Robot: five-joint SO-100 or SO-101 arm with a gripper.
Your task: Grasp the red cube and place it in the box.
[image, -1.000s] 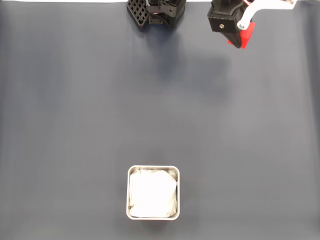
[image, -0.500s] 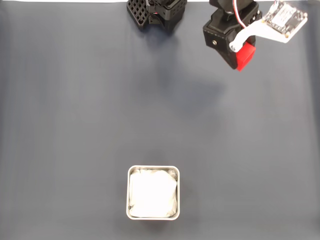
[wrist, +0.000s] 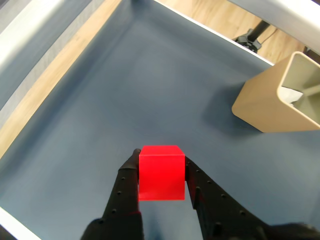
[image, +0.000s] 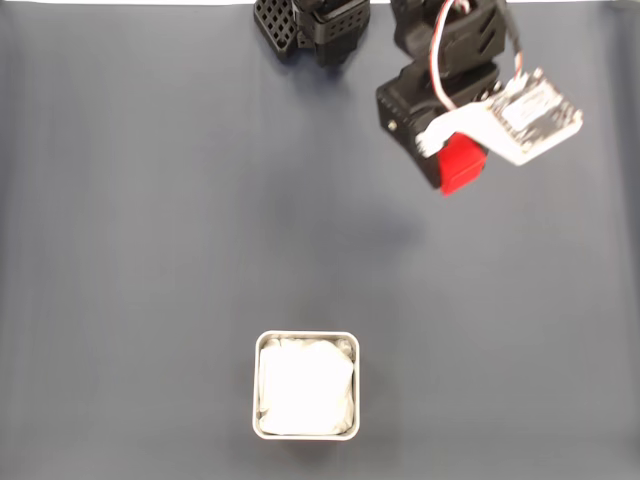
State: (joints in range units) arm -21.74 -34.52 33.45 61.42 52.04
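Note:
In the wrist view the red cube point(wrist: 161, 175) sits pinched between the two black fingers of my gripper point(wrist: 161, 159), held above the dark blue-grey mat. The fixed view shows the gripper point(image: 452, 178) at the upper right, shut on the red cube point(image: 462, 165), which is partly covered by a white camera bracket point(image: 510, 120). The box point(image: 306, 386), a square tan container with white material inside, stands at the bottom centre of the fixed view, far from the gripper. In the wrist view the box point(wrist: 272, 102) looks tan and lies ahead to the right.
The arm's black base point(image: 310, 25) stands at the top edge of the fixed view. The mat point(image: 150, 220) is bare between gripper and box. In the wrist view, wooden floor point(wrist: 55, 75) and a black stand foot point(wrist: 250, 37) lie beyond the mat's edges.
The gripper has carried the red cube down and left in the fixed view, from the top edge out over the mat. The box has not moved.

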